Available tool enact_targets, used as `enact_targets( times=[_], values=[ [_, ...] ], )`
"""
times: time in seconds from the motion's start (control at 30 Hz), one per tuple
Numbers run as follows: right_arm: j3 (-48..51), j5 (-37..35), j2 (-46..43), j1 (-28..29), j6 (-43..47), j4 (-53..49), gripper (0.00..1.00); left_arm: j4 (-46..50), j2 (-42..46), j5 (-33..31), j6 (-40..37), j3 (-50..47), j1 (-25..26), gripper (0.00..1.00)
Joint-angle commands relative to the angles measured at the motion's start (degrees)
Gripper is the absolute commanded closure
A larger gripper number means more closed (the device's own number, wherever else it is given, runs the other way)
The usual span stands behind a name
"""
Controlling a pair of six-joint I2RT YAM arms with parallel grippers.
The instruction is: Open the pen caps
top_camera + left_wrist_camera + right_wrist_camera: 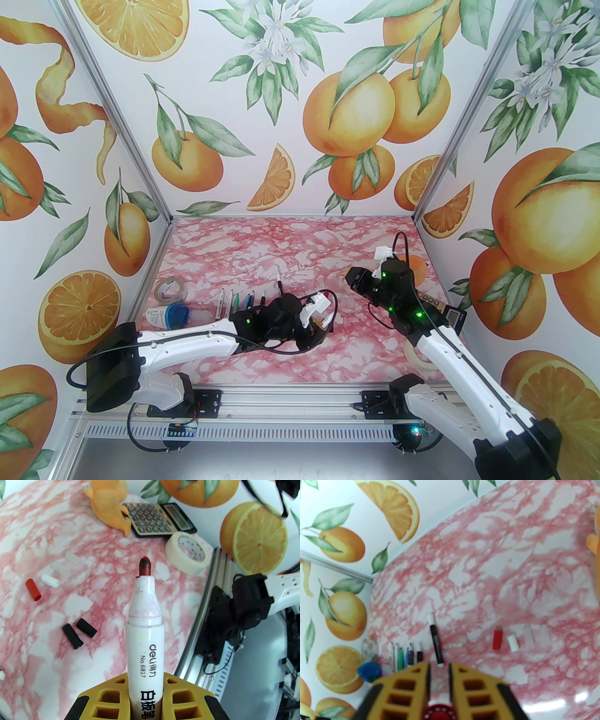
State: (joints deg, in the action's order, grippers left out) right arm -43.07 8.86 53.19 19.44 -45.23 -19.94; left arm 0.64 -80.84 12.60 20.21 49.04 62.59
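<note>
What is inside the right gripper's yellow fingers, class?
A round red ridged plastic piece, likely a pen cap, pinched low in the right gripper. Its length is hidden.

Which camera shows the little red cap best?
The left wrist view. There the red cap lies sharp and whole on the table, next to a white cap. The right wrist view shows the red cap too, but farther off and blurry.

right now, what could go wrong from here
The left claw holds a pen with its red tip bare: setting it down carelessly could smear the table. The two black caps lie loose on the table nearby and might get knocked away.
</note>
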Motion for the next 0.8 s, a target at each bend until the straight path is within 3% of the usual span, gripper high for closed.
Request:
enact_targets(
  times=[0.0, 0.37, 0.47, 0.77],
  values=[
    [2.6, 2.8, -2.2, 0.1, 5.2, -1.3, 0.9, -5.7, 3.5, 2.8, 2.4, -2.2, -1.5, 1.0],
    [8.1, -3.4, -5.4, 4.3, 10.2, -10.7, 0.88, -4.8, 10.7, 9.1, 1.5, -5.3, -6.3, 1.0],
    [11.7, -7.9, -3.2, 9.7, 9.5, -10.3, 0.87, 1.5, 13.4, 12.3, -2.4, -3.8, -7.4, 1.0],
    [14.0, -10.7, 3.3, 12.4, 9.7, -7.8, 0.87, 9.5, 19.0, 6.3, -5.7, -2.9, -8.1, 1.0]
  ],
)
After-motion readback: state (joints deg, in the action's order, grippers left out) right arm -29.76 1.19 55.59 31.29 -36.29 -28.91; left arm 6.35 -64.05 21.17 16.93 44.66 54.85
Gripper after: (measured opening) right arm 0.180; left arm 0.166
